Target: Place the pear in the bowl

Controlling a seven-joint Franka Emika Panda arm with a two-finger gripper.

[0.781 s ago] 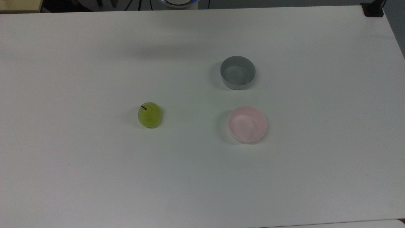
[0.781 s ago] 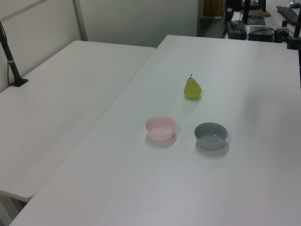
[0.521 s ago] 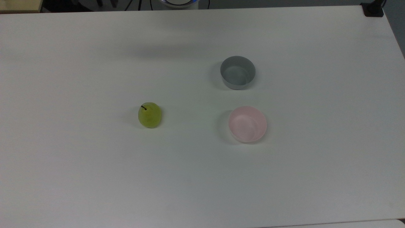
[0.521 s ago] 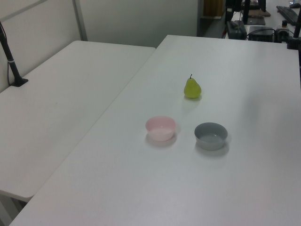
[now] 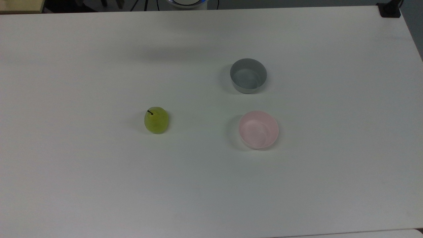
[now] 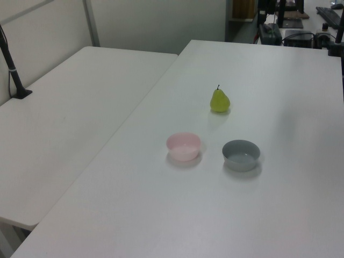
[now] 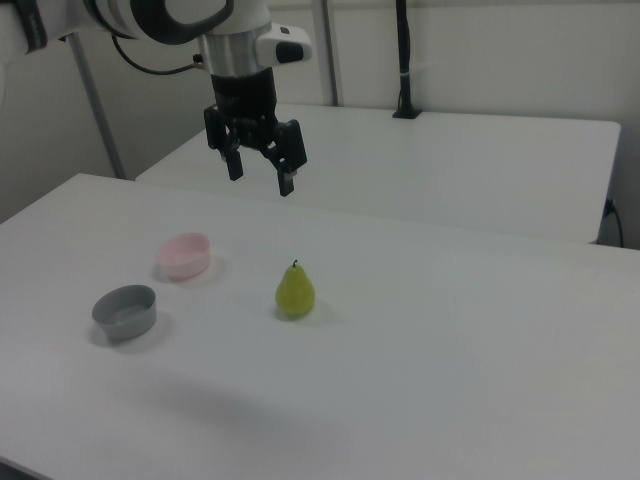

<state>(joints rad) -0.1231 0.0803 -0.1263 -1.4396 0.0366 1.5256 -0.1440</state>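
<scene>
White worktop (image 5: 99,185) carries three things, all well away from its edges: the pear (image 5: 156,120) (image 6: 220,100) (image 7: 295,290), the pink bowl (image 5: 258,129) (image 6: 183,146) (image 7: 185,255) and a grey bowl (image 5: 248,75) (image 6: 241,155) (image 7: 125,311). The pear stands upright on the bare surface, dark stem up, well apart from both bowls and towards the top view's left of them. The pink bowl sits near the grey one without touching it, on the side towards the top view's bottom edge; both bowls hold nothing. My gripper (image 7: 261,173) hangs high above the worktop in the right view, fingers (image 7: 288,183) pointing down and spread apart, gripping nothing. It hovers above the stretch of worktop on the right view's near side of the pear, up and slightly towards the right view's left of the fruit. A second white table (image 6: 64,123) stands beside mine, with a dark post (image 6: 12,64) clamped on it.
</scene>
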